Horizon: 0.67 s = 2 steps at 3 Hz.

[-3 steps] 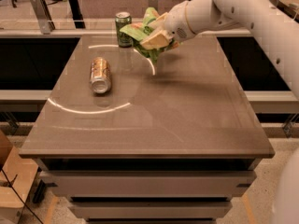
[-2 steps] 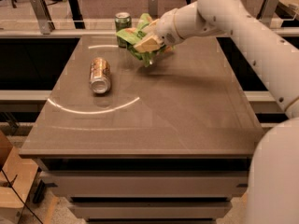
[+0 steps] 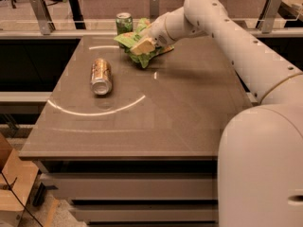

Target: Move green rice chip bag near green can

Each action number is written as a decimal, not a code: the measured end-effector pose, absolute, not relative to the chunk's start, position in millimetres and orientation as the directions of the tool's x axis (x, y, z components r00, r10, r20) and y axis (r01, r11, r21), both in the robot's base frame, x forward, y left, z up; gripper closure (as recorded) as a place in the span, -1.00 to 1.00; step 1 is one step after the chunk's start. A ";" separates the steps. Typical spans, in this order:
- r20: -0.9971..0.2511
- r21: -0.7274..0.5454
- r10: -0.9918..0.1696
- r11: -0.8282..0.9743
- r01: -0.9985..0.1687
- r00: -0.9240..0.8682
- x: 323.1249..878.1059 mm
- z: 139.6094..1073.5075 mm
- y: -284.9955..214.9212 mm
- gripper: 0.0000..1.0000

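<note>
Gripper [image 3: 143,45] releasing green rice chip bag [image 3: 147,58]; bag at far side of bench [image 3: 189,122], just beside green can [image 3: 124,22]; bag light, soft, crinkly, slippery film; chips fragile; copper can [image 3: 101,75] lies well apart.

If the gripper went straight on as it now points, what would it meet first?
Probably the green can, just beyond the green rice chip bag the gripper is releasing on the table's far side; depth is unclear.

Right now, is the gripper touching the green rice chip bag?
Touching: camera view shows the gripper, beside the green can, releasing the green rice chip bag.
</note>
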<state>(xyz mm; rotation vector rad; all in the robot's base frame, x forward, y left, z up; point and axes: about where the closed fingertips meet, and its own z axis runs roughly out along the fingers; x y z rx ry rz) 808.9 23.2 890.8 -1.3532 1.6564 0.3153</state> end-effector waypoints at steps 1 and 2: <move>-0.779 -0.343 -0.625 0.352 -0.871 0.054 807.8 889.6 25.5 -1.00; -0.779 -0.343 -0.625 0.352 -0.871 0.054 807.8 889.5 25.6 -1.00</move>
